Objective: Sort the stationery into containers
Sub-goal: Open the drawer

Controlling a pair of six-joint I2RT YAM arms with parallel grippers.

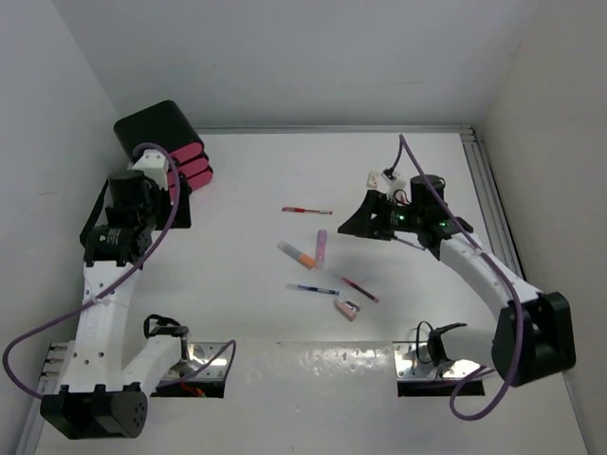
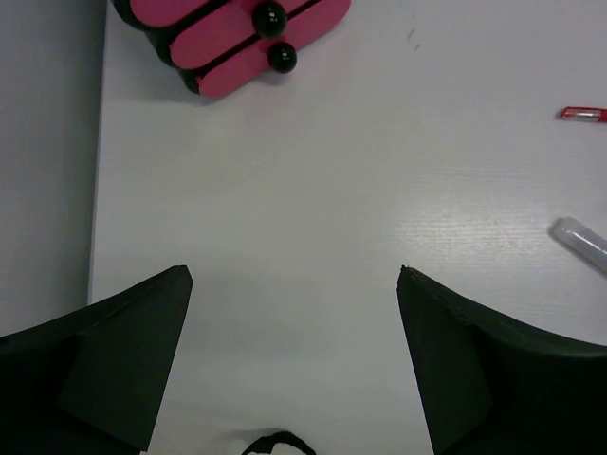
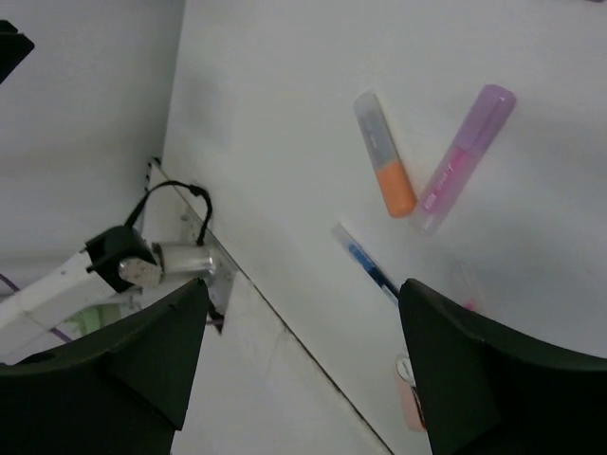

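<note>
Cabinet (image 1: 156, 131): pink drawers (image 1: 193, 163) are stacked in its front
Left gripper (image 2: 292, 271): jaws are spread and empty, near the cabinet's drawers
Right gripper (image 3: 303, 282): jaws are spread and empty, well apart from the cabinet
Lilac marker (image 1: 321, 247): laid cabinet-side of the right gripper, judged the nearer tool; long axis near-to-far

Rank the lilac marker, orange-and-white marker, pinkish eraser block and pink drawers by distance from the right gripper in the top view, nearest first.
1. lilac marker, just left of the right gripper, mid-table.
2. orange-and-white marker, beside the lilac one, farther left.
3. pinkish eraser block, toward the table's near edge.
4. pink drawers, far-left corner.
</note>
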